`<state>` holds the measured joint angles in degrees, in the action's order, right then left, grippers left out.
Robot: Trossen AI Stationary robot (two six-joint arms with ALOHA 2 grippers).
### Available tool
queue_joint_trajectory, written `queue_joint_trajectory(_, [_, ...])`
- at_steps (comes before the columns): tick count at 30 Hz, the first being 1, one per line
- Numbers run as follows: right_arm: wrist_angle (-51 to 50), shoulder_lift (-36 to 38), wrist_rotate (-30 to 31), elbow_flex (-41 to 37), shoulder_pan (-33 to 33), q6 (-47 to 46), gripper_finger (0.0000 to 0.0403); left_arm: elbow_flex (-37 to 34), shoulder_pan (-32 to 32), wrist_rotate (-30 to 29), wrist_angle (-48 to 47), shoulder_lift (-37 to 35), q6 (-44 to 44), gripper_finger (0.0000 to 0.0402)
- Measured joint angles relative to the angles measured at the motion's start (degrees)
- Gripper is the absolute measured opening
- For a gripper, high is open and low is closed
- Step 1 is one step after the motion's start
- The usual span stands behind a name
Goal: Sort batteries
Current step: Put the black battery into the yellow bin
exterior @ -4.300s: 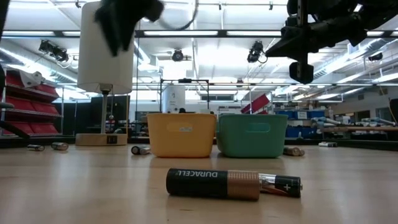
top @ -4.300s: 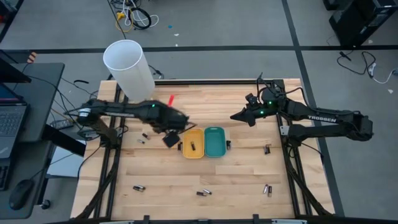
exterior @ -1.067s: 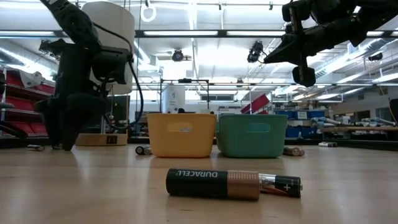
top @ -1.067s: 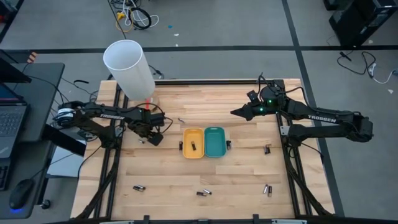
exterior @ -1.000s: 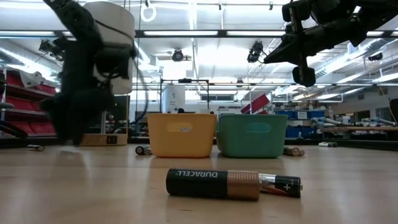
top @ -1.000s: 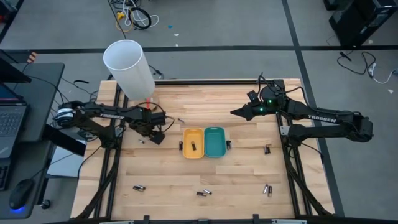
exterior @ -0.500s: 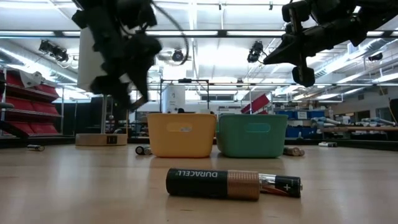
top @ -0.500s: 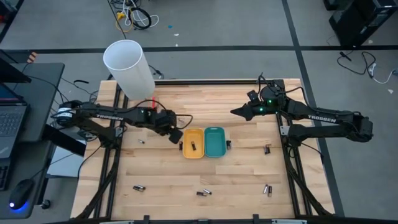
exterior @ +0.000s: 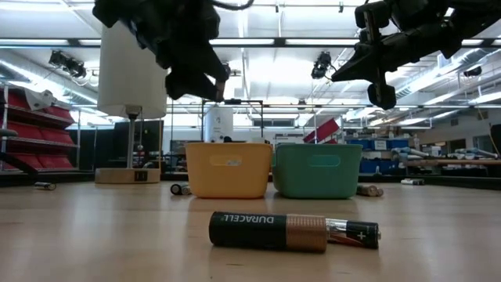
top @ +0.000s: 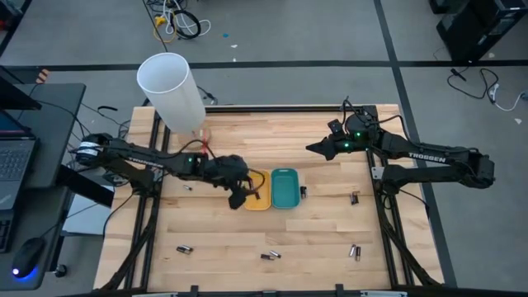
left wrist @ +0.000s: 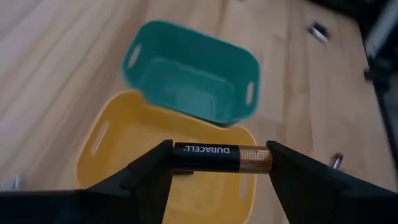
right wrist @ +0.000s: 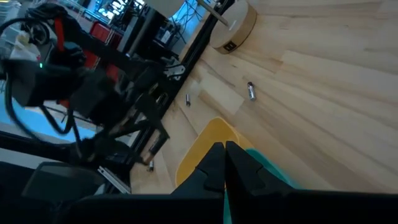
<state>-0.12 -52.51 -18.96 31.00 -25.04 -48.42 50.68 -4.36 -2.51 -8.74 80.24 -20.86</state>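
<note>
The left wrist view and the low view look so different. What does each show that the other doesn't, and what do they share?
Only the left wrist view shows the left gripper part open around a Duracell battery, held end to end above the yellow tray.

Only the low view shows another battery lying on the table up close, the white cylinder, and the right gripper waiting high up, shut.

Both show the yellow tray and the teal tray side by side.
</note>
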Motion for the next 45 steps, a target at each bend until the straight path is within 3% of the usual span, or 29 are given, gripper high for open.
queue_joint_trajectory(6, [0.00,0.00,-0.04,0.00,0.55,-0.55,0.0000,0.00,-1.44,-2.57,2.06,3.02,7.03,0.0277])
queue_joint_trajectory(14, [-0.03,0.00,-0.17,0.00,1.71,-0.90,0.0001,0.07,-1.40,-3.47,-0.84,4.31,4.80,0.0314])
queue_joint_trajectory(21, [-0.46,0.00,-0.17,0.00,1.73,-0.91,0.0001,0.07,-1.42,-2.95,-4.50,4.22,2.73,0.0321])
queue_joint_trajectory(29, [-0.67,0.00,-1.33,0.00,1.75,-0.80,0.0001,1.02,-1.67,0.24,-18.33,0.88,1.00,0.0321])
queue_joint_trajectory(37, [1.07,0.25,-7.41,-0.01,5.48,20.15,0.0002,-2.23,-1.77,-1.67,-21.32,-0.58,2.52,0.0321])
queue_joint_trajectory(45, [-0.78,-0.72,-6.38,-0.02,8.84,25.72,0.0002,-8.36,-2.56,1.08,-16.86,-0.58,1.28,0.0321])
